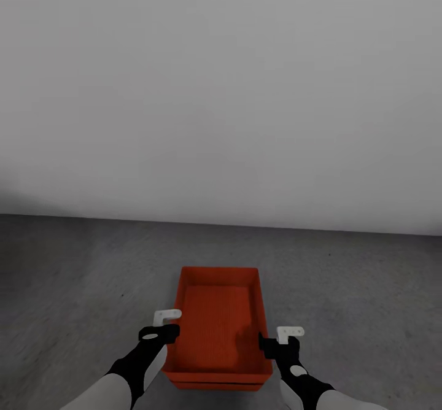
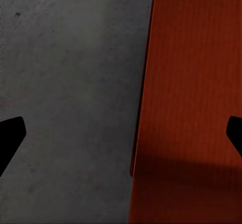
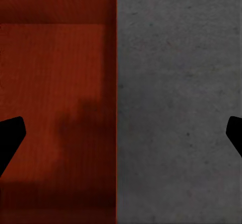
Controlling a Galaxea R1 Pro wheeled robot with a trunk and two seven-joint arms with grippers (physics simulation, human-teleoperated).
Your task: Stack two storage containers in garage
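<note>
- The left gripper [image 1: 167, 324] is seen spread wide, straddling the left long wall of the storage container [image 1: 218, 327], with nothing pinched.
- The storage container is set on the grey concrete floor [image 1: 80, 275] of the garage, short of the white wall [image 1: 221, 91]; its long axis runs away from the robot (one tray is made out).
- The right gripper [image 1: 279, 336] is likewise spread astride the container's right wall; both arms are judged equally near.

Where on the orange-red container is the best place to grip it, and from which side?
Probably the two long side walls of the storage container, from above. They are thin, upright and open-topped, and the left gripper and right gripper already straddle one each with open jaws.
</note>
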